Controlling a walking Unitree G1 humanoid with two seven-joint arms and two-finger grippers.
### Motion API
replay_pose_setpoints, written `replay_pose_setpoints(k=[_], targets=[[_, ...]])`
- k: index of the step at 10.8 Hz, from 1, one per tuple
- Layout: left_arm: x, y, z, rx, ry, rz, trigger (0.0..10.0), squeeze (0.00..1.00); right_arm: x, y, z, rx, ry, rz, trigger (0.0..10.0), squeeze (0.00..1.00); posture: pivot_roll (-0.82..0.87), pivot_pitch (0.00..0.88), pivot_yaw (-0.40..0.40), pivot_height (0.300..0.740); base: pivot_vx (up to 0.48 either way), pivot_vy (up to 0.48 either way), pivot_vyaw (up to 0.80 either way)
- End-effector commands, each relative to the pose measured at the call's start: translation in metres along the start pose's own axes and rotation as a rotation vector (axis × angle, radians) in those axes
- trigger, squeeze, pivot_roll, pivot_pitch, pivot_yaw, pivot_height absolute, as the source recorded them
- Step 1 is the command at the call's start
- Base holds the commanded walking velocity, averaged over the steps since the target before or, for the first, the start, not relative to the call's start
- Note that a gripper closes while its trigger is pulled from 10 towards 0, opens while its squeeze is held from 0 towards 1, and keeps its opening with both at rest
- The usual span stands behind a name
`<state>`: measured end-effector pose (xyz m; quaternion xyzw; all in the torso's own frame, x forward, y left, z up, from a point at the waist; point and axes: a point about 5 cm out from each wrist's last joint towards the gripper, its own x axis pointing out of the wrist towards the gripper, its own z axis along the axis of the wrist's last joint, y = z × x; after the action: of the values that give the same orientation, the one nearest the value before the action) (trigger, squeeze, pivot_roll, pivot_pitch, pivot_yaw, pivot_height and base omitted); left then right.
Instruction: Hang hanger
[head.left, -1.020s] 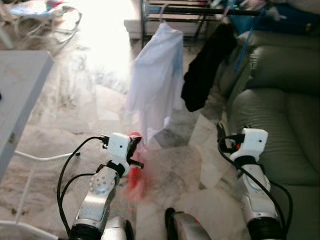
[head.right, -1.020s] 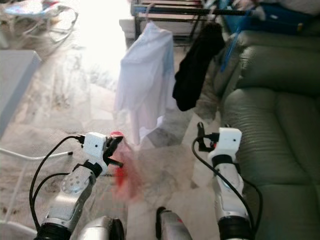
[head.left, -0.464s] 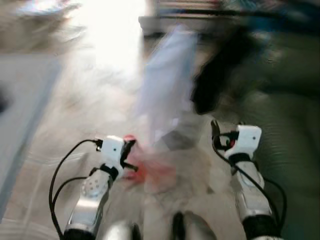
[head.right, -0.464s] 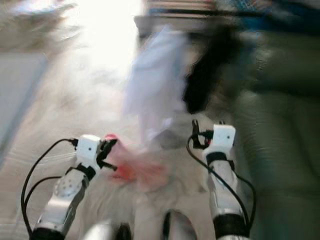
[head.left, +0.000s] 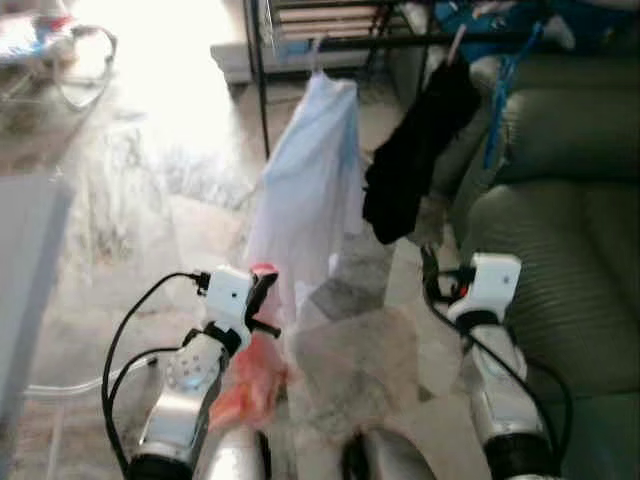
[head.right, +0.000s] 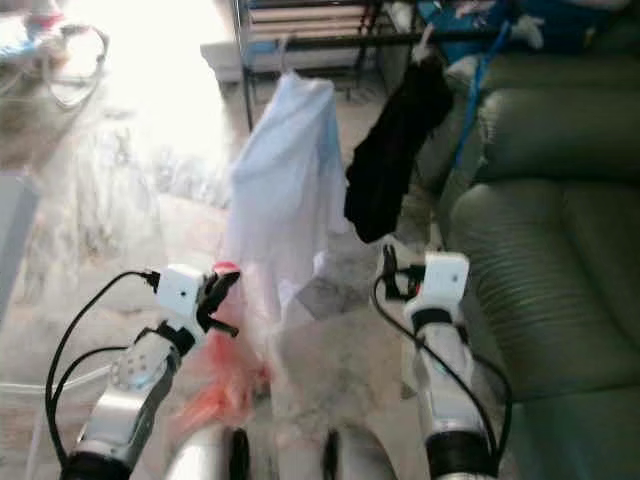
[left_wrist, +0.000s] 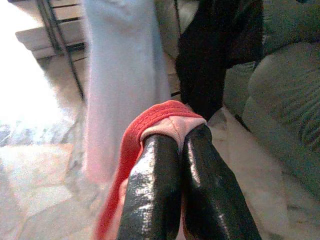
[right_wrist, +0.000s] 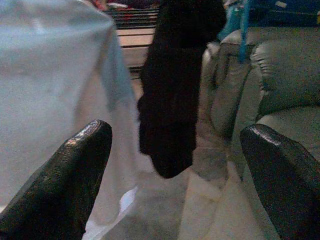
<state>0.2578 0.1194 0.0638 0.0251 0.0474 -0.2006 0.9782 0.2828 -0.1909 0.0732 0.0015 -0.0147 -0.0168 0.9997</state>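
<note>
Two hands face a clothes rack (head.left: 330, 42): left hand (left_wrist: 176, 150) pinches a red-edged pink cloth (left_wrist: 165, 117); right hand (right_wrist: 175, 165) spread wide, empty.

You're in a home's living room: a green sofa (head.left: 560, 250) on your right, marble floor tiles (head.left: 150, 190), and a black clothes rack (head.left: 330, 40) hung with a white shirt (head.left: 305, 190) and a black garment (head.left: 415, 150).

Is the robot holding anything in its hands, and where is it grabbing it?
The left gripper is shut on a red and pink cloth, pinching it at its red hem. The right gripper is open and holds nothing.
</note>
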Motion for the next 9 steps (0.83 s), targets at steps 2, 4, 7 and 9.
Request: replay_pose_setpoints(k=[2,4,7,9], targets=[[0.003,-0.014,0.003,-0.003,-0.017,-0.043,10.0,0.0,-0.004,-0.013,-0.001,-0.034,0.006,-0.044,10.0,0.0,-0.01,0.183,-0.017,0.74,0.48,0.0,-0.8],[0.002,-0.013,0.003,-0.006,-0.015,-0.041,10.0,0.0,-0.004,-0.012,0.007,-0.074,-0.044,-0.049,10.0,0.0,-0.02,0.181,-0.015,0.74,0.48,0.0,-0.61],[0.004,-0.012,0.002,-0.033,-0.001,-0.032,10.0,0.0,-0.002,-0.009,0.011,-0.103,-0.062,-0.036,10.0,0.0,-0.01,0.183,-0.012,0.74,0.42,0.106,0.0],[0.004,-0.01,0.001,-0.032,0.009,-0.029,10.0,0.0,-0.002,-0.008,0.012,-0.135,-0.075,-0.034,10.0,0.0,-0.01,0.184,-0.009,0.74,0.313,0.364,0.0]])
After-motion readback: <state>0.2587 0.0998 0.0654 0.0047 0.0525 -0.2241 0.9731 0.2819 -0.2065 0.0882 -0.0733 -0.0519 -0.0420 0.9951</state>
